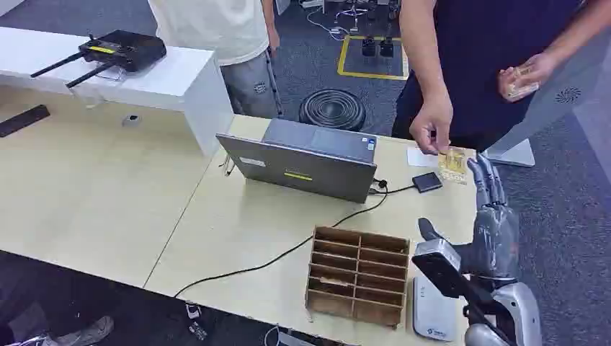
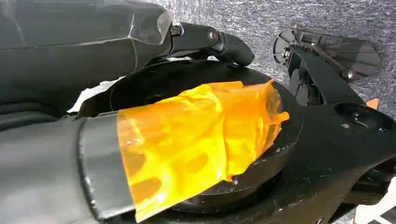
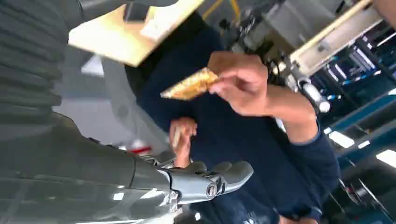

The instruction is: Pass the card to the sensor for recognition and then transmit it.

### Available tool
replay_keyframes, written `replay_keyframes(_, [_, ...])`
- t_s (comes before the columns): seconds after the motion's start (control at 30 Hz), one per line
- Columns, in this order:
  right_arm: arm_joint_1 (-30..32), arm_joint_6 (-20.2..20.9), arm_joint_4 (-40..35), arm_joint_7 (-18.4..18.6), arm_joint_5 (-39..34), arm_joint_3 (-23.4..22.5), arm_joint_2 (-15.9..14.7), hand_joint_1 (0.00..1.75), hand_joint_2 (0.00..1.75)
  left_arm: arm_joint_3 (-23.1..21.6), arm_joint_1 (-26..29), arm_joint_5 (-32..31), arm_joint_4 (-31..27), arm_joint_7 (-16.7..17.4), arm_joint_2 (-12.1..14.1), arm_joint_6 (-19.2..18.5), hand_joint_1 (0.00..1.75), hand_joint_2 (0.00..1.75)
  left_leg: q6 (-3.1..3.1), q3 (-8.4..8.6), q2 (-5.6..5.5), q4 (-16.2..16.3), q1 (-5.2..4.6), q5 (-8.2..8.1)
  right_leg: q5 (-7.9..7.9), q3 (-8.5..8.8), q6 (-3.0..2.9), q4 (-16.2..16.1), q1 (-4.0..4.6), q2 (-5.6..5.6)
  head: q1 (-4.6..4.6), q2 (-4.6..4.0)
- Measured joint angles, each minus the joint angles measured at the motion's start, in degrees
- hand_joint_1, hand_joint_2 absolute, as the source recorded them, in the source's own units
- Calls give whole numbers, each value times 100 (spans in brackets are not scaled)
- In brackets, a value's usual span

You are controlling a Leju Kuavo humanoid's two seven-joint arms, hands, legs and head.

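Overhead, no writing can be read: the yellow label on the grey laptop (image 1: pixel 310 157), the sticker at its corner and the blue mark on the white device (image 1: pixel 434 313) at the table's near edge are too small to make out. The robot's right hand (image 1: pixel 493 216) is raised over the right end of the pale wooden table (image 1: pixel 108 194), fingers straight, spread and pointing away, thumb out to the side, holding nothing. Just beyond its fingertips, a person's hand (image 1: pixel 432 124) pinches the card (image 1: pixel 453 161), a gold-patterned piece held just above the table beside a white slip (image 1: pixel 420 156) and the small black sensor (image 1: pixel 427 182), which is cabled to the laptop. The same person's other hand (image 1: pixel 524 74) holds more cards. From the right wrist, the card (image 3: pixel 189 85) sits between that person's fingertips, apart from the robot's thumb. Near the robot, a wooden compartment rack (image 1: pixel 357 275) stands on the table; what its slots hold cannot be made out. The left hand cannot be judged: its wrist camera faces dark body parts and orange tape (image 2: pixel 201 140). A black router (image 1: pixel 119 50) rests on a white shelf (image 1: pixel 173 83).
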Motion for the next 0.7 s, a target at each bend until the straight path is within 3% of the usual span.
replay_keyframes(0.3, [-410,-424,443,277,1024,85,0,0,175,-223,-25,-85,0,57,18,-7,0,0,0,0,-1,0,0,1,1,0,-1,0,0,-1,0,0])
replay_keyframes(0.63, [-850,-590,1103,452,1451,170,7,0,175,-391,-54,-133,-116,122,107,59,0,0,-3,-1,-4,0,1,4,2,0,-2,1,0,-3,0,0])
replay_keyframes(0.67, [-884,-605,1150,459,1455,175,9,7,175,-404,-54,-133,-122,125,111,70,0,0,-3,-1,-4,0,1,4,2,0,-2,1,0,-3,0,0])
replay_keyframes(0.7, [-914,-627,1196,466,1457,177,22,112,175,-417,-54,-133,-127,125,116,74,0,0,-3,-1,-4,0,1,4,2,0,-2,1,0,-2,2,0])
